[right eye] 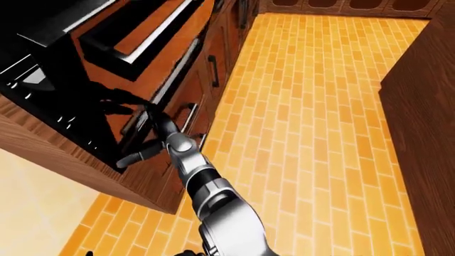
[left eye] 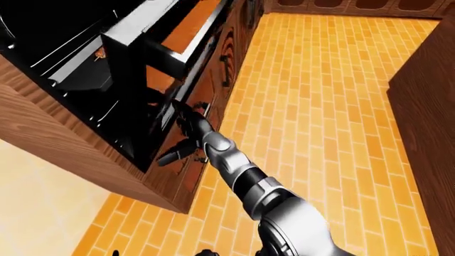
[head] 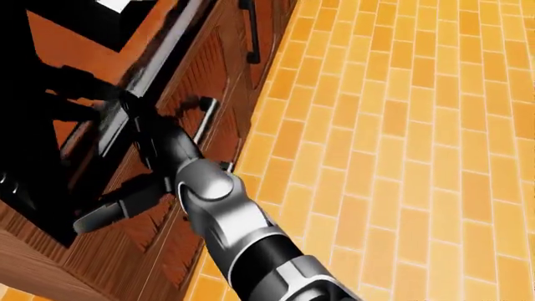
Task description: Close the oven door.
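The oven door (right eye: 142, 69) sits at the upper left of the eye views, black and nearly shut against the wooden cabinets (right eye: 206, 80). One hand (head: 138, 163), whose side I cannot tell, presses its edge, fingers (head: 108, 210) spread and gripping nothing. Orange brick floor (left eye: 320, 106) stretches right.

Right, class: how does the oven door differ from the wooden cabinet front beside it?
The oven door is glossy black and mirrors the orange floor; the cabinet front is matt brown wood grain. The robot's hand reaches the oven door, not the cabinet front. Both stand along the same wall of units.
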Available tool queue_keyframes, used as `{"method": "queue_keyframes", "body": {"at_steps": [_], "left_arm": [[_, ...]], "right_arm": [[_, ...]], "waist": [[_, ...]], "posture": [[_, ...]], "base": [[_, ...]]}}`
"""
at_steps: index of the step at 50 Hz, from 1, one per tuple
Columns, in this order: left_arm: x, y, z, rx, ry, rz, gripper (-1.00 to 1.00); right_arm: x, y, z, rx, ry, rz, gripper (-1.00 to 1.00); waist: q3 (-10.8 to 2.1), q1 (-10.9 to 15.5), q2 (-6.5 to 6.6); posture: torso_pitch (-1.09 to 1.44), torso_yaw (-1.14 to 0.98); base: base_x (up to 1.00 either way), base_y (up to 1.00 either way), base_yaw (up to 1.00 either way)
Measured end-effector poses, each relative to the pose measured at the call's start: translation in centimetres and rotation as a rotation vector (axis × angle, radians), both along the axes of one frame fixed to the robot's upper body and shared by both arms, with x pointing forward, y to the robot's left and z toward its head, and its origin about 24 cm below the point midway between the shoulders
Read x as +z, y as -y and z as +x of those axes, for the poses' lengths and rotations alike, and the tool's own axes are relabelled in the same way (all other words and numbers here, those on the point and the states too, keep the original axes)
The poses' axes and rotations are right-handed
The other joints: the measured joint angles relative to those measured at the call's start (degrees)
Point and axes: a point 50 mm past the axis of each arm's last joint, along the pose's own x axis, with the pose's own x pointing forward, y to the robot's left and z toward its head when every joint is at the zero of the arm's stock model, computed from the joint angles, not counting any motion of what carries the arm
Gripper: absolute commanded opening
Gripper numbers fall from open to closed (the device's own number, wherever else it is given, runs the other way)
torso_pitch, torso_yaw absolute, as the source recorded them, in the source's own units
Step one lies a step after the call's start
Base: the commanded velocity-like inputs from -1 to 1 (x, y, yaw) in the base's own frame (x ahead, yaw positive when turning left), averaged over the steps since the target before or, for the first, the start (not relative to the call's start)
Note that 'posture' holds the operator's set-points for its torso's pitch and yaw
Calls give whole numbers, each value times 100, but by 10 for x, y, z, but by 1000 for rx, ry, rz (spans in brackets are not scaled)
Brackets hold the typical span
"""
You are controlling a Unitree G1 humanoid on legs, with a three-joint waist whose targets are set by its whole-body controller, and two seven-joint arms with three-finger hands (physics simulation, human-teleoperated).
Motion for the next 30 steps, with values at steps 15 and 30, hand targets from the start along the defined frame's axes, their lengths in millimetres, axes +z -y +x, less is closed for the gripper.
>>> {"method": "queue_keyframes", "body": {"at_steps": [15, 30], "left_arm": [[2, -3, 7, 9, 21, -14, 100], [1, -3, 2, 30, 20, -36, 100]], "right_arm": [[6, -58, -37, 121, 34, -74, 100], [9, -97, -74, 212, 65, -116, 100]], "waist": [[1, -15, 63], [-10, 17, 134]], "posture": [[28, 0], [28, 0]], "base": [[0, 0, 0], [0, 0, 0]]}}
